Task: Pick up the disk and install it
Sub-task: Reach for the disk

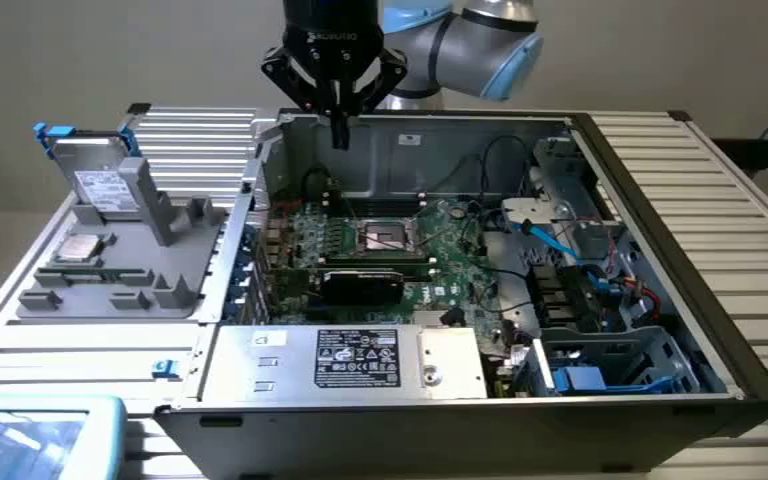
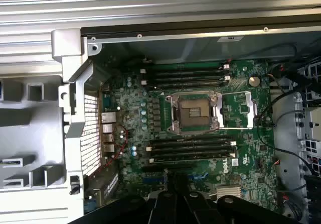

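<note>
The disk (image 1: 107,186) stands upright in a slot of the grey holder tray (image 1: 117,290) on the exterior view's left, its white label facing forward and a blue rail at its top edge. My gripper (image 1: 341,130) hangs above the back wall of the open computer case (image 1: 651,250), well to the right of the disk, fingers shut with nothing between them. In the wrist view the shut gripper (image 2: 176,194) looks down on the motherboard (image 2: 200,148) and its empty CPU socket (image 2: 194,112).
A small square CPU chip (image 1: 80,248) lies on the holder tray below the disk. A grey power supply box (image 1: 357,360) with a black label fills the case's front. A drive cage (image 1: 611,365) with blue parts and cables sits at the front right.
</note>
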Motion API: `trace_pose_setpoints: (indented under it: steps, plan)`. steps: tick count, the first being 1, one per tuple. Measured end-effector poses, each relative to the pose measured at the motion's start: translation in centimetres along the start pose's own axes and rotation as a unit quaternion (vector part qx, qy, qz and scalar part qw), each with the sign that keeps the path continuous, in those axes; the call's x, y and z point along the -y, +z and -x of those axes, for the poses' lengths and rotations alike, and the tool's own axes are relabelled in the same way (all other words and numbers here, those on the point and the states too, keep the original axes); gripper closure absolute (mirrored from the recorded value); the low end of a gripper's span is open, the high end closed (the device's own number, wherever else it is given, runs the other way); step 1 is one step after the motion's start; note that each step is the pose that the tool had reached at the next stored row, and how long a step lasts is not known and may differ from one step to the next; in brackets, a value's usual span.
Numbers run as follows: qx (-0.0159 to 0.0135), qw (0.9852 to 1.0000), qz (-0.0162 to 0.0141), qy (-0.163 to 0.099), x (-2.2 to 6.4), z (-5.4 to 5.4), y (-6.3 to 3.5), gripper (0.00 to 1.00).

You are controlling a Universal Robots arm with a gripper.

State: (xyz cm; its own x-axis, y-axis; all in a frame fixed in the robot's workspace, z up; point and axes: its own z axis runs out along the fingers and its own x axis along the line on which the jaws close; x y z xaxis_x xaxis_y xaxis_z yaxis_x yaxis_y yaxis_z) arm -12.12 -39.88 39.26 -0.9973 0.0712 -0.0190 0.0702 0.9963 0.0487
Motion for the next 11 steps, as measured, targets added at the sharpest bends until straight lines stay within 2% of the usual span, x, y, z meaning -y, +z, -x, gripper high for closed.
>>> trace_pose_setpoints:
  steps: [11]
  plan:
    - [0.0,1.0,0.0,0.0,0.0,0.0,0.0,0.89]
